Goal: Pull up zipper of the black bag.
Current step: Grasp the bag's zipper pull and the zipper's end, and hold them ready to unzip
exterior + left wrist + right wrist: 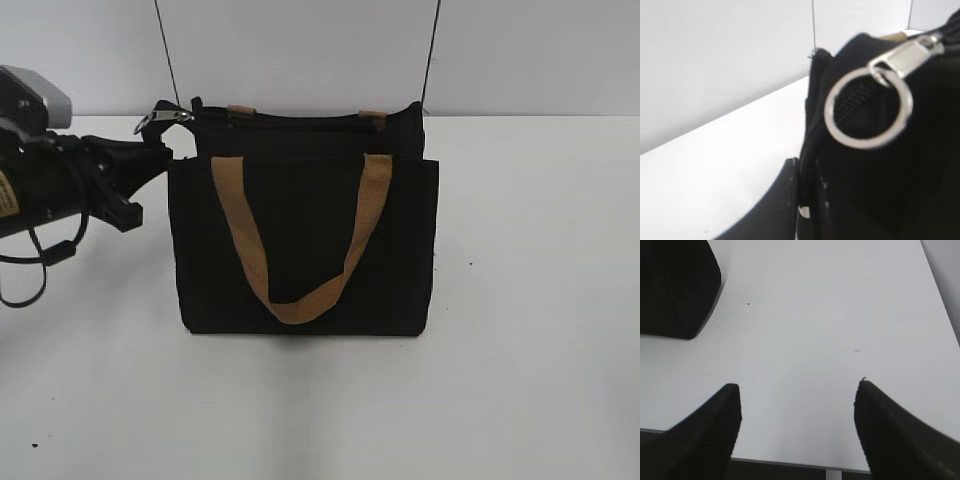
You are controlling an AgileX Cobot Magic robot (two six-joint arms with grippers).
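Note:
The black bag [305, 240] stands upright mid-table, with tan handles [300, 300]. The zipper, a silver pull tab with a ring [162, 119], sticks out at the bag's top left corner. In the left wrist view the ring [867, 112] hangs close, just above the jaws. My left gripper [158, 165] is at the bag's upper left edge, and its jaws [802, 200] look shut on the bag's end fabric, below the ring. My right gripper [797, 410] is open and empty over bare table, with a bag corner [675, 290] far ahead on the left. It is out of the exterior view.
The white table [540, 300] spreads around the bag, and a pale wall runs behind it. Two thin dark cables [168, 50] hang behind the bag. The table's front edge [790, 462] lies under my right gripper.

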